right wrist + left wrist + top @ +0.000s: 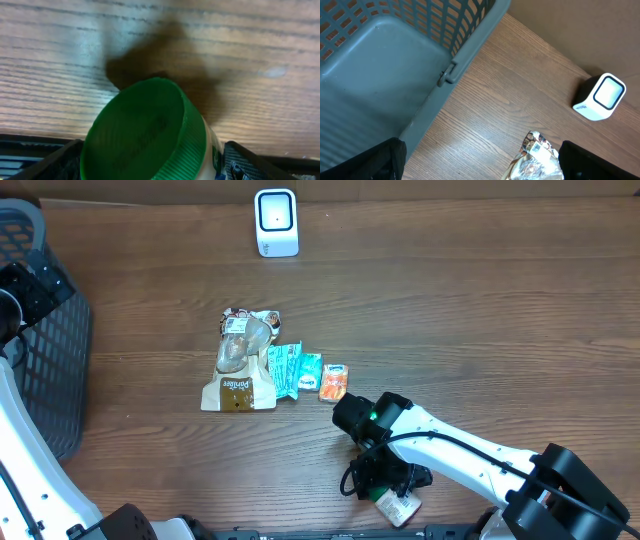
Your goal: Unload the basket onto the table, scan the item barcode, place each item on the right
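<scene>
Two pincers over wooden bench point(450, 310), both spread.
Right pincer point(385, 485) straddles green-capped white plastic bottle point(145, 135) at the bench's near edge, grip uncertain. Left pincer point(480, 162) hangs wide and empty beside grey mesh basket point(380, 60). White box-shaped scanner point(276, 222) stands far back.

On the bench point(480, 320) the scanner point(276, 222) stands at the back; packets point(270, 365) lie mid-bench; basket point(40, 330) left; bottle point(398, 505) front.

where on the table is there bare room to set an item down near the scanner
Bare wood lies right of the scanner along the far edge, and between scanner and basket. The middle is crowded: the snack bag, teal packets and orange packet.
</scene>
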You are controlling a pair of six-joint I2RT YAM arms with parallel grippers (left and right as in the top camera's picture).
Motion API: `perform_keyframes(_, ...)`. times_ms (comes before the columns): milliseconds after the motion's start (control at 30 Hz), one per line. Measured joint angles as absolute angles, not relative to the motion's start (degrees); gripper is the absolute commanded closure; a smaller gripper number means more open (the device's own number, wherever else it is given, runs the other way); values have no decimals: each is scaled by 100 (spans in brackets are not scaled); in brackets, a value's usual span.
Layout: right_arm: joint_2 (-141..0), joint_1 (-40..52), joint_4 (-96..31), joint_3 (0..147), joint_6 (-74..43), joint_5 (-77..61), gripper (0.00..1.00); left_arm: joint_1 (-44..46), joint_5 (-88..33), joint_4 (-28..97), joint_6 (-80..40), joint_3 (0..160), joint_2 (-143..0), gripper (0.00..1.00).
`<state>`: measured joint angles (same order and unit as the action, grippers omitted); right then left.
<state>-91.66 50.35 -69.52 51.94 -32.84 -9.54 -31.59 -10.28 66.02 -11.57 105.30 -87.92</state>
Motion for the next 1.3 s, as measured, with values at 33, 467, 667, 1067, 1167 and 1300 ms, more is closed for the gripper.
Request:
perform_keyframes(33, -9166, 5033, -6958, 5194, -3301, -1013, 12, -3159, -1028, 6602, -1157, 10530, -8792, 0)
perform_keyframes(467, -9166, 5035, -6560, 4705, -3269, -902, 21, -3159, -1028, 6602, -1157, 10527, -8792, 0)
perform_keyframes(667, -9166, 5033, -6381, 4692, -3301, -862, 50, -3159, -1031, 6600, -1157, 10530, -8792, 0)
perform_keyframes(1067, -9177, 4163, -5258, 6390, -3260, 871, 61, -3159, -1028, 6602, -1157, 10527, -8792, 0)
perform_keyframes(1167, -9190, 3879, -3900, 6499, -3262, 1564, 62, -3159, -1031, 6600, -1157, 10530, -8792, 0)
perform_keyframes(1300, -9338, 3671, -2609, 6497, -3258, 2246, 62, -3159, -1028, 6600, -1157, 10530, -8792, 0)
